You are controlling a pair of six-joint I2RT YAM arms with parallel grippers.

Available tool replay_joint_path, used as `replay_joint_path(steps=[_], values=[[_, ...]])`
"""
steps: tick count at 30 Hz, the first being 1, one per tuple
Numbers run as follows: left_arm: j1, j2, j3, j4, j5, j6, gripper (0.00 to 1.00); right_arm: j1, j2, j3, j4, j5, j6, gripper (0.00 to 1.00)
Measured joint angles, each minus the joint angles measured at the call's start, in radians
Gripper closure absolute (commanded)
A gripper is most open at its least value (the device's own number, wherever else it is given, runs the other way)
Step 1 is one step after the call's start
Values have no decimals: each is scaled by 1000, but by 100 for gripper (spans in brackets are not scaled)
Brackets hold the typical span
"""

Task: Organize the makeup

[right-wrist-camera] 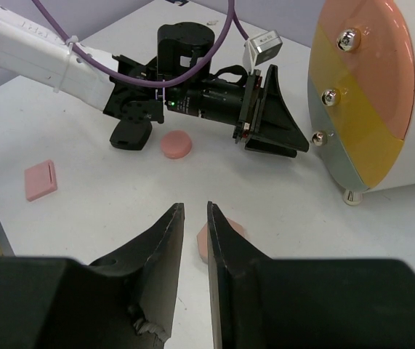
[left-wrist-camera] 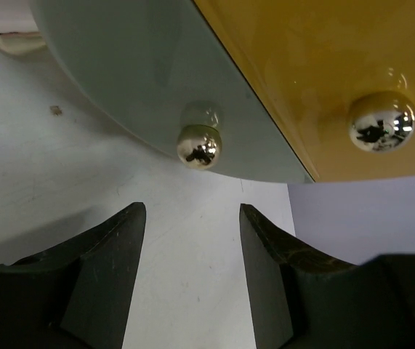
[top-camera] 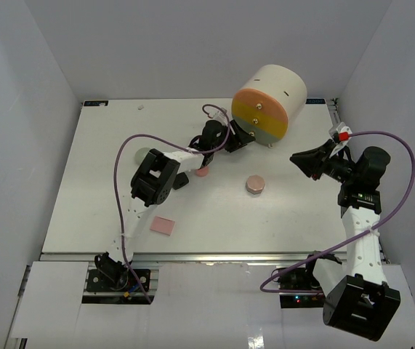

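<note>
Your left gripper [left-wrist-camera: 191, 211] stood wide at the grey drawer knob [left-wrist-camera: 198, 146]; an off-centre pinch could have slipped off. Your right gripper [right-wrist-camera: 194, 207] was narrow and empty; the rose-beige compact [top-camera: 255, 184], pink compact [top-camera: 202, 171] and pink square [top-camera: 163, 225] lay out on the table [top-camera: 301, 225]

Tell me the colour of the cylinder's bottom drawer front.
Drawer front: grey, clearest in the right wrist view.

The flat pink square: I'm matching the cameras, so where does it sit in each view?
Top external: the flat pink square lies on the table, lower left of centre.
Left wrist: not in it.
Right wrist: far left, mid-height.
Shared landmark: the grey drawer front.
</note>
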Motion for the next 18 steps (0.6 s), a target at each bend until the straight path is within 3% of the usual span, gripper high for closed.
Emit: replay_joint_path(steps=[11, 14, 18], values=[[1, 92, 173, -44, -69, -27, 37, -26, 0, -1, 11, 5, 3, 74], [1, 116, 195, -68, -83, -35, 43, -31, 0, -1, 12, 8, 3, 74], [1, 131, 217, -76, -86, -57, 58, -34, 0, -1, 12, 12, 3, 74]])
